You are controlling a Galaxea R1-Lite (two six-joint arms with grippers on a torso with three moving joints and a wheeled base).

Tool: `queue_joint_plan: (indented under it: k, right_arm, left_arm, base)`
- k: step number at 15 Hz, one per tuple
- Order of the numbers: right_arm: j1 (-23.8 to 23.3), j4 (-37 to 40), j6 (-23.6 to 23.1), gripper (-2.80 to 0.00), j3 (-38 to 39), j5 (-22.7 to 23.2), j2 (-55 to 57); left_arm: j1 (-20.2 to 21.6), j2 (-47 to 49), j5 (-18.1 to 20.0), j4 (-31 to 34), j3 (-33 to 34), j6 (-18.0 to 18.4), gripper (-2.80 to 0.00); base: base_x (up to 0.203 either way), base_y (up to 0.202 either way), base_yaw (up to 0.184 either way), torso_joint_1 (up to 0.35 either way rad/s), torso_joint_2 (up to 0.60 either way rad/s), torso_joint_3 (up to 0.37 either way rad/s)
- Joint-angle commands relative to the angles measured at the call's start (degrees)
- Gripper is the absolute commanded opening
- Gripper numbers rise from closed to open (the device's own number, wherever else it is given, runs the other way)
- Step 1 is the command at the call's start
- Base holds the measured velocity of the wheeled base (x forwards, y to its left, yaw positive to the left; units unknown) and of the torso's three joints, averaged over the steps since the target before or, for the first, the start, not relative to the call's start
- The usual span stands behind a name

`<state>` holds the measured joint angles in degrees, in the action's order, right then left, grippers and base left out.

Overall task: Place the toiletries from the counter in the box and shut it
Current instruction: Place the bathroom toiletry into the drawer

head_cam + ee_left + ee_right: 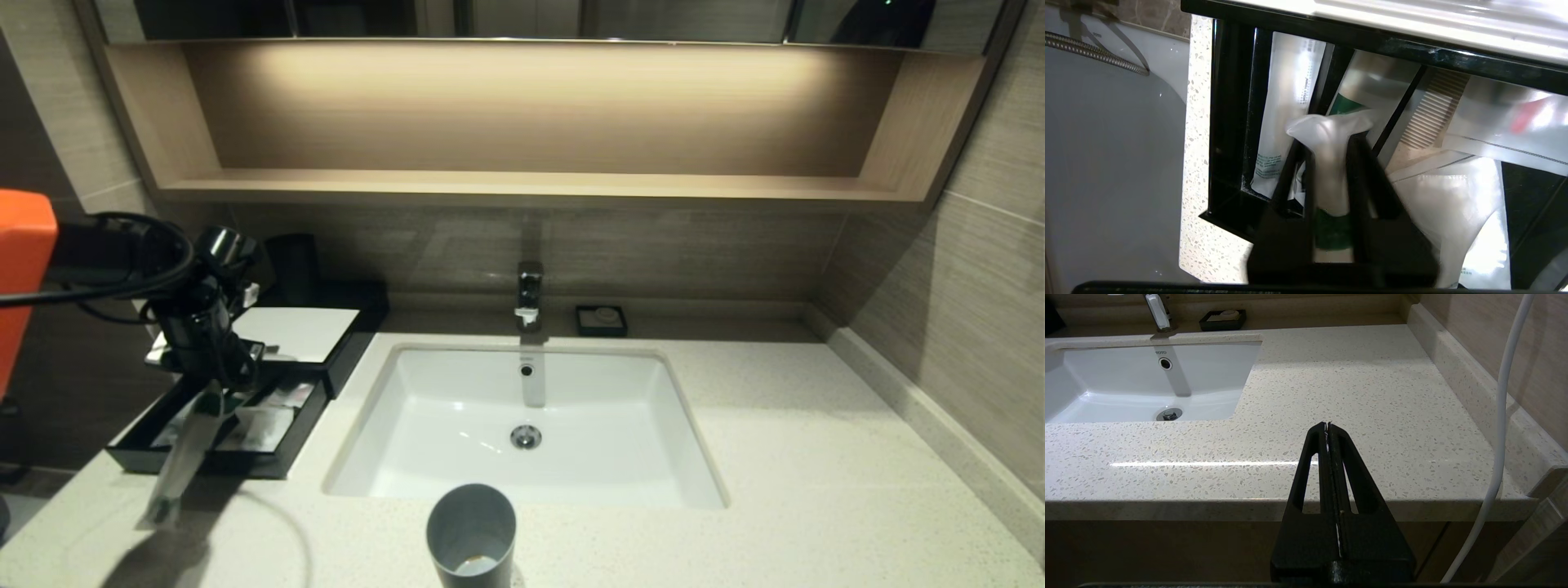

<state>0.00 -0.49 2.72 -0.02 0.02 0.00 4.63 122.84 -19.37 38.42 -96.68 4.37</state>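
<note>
Left claw (1331, 147) over open tray (1229, 122), pinching thin green-banded packet (1331, 134). Probably light, limp, slippery wrapper; better gripped near middle. Right claw (1327, 428) pressed together, parked.

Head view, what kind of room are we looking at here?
Most likely a hotel bathroom vanity: a sunken white sink with a chrome faucet set in a speckled stone counter, plus a black box of wrapped toiletries and a small soap dish.
</note>
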Motion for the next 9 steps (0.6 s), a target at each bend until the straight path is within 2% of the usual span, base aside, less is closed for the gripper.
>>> queue_joint_plan:
  k: [1, 9]
  right_arm:
    - [0.00, -0.04, 0.01, -2.80, 0.02, 0.06, 0.09]
    - [0.00, -0.04, 0.01, -2.80, 0.02, -0.02, 0.09]
  left_arm:
    - [0.03, 0.29, -0.14, 0.16, 0.00, -0.12, 0.00]
    - [0.03, -1.58, -0.27, -0.25, -0.13, -0.63, 0.00]
  base:
    - [0.000, 0.000, 0.000, 0.000, 0.00, 0.000]
    - [0.000, 0.000, 0.000, 0.000, 0.00, 0.000]
